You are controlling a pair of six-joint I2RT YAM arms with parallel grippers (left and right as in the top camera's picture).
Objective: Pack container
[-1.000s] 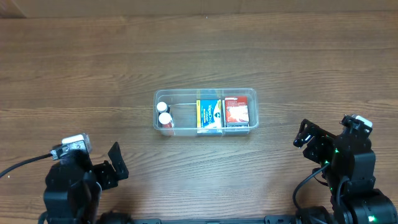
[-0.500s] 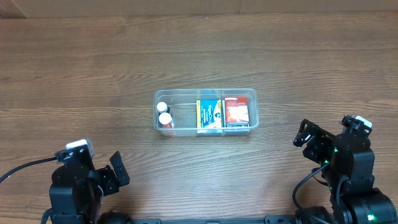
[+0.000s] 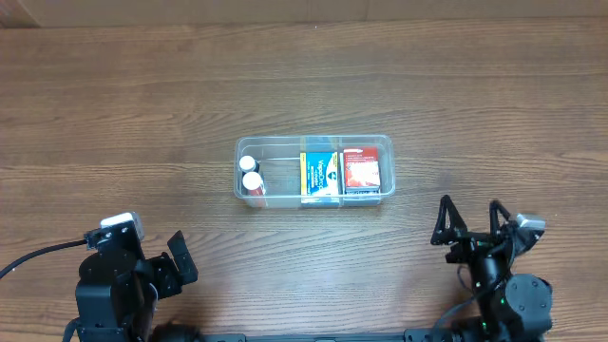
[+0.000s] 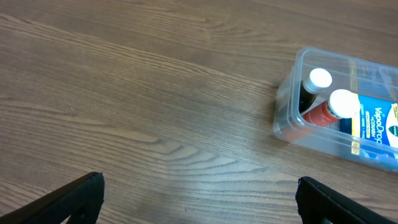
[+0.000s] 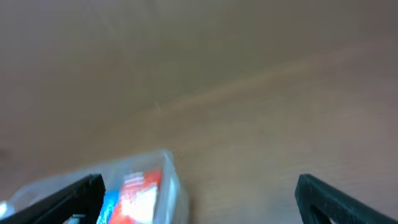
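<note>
The clear plastic container [image 3: 282,144] lies in the middle of the table. It holds two white-capped bottles [image 3: 250,177] at its left end, a blue and yellow box [image 3: 321,176] in the middle and a red box [image 3: 362,170] at the right. It also shows in the left wrist view [image 4: 292,118] and, blurred, in the right wrist view [image 5: 174,180]. My left gripper [image 3: 179,257] is open and empty near the front left edge. My right gripper [image 3: 467,221] is open and empty near the front right edge. Both are well away from the container.
The wooden table [image 3: 142,114] shows no other objects. The two arm bases stand at the front edge, left and right.
My left arm pulled back toward the front edge, then stopped. My right arm has hardly moved, but its gripper has turned, now pointing nearly level across the table.
</note>
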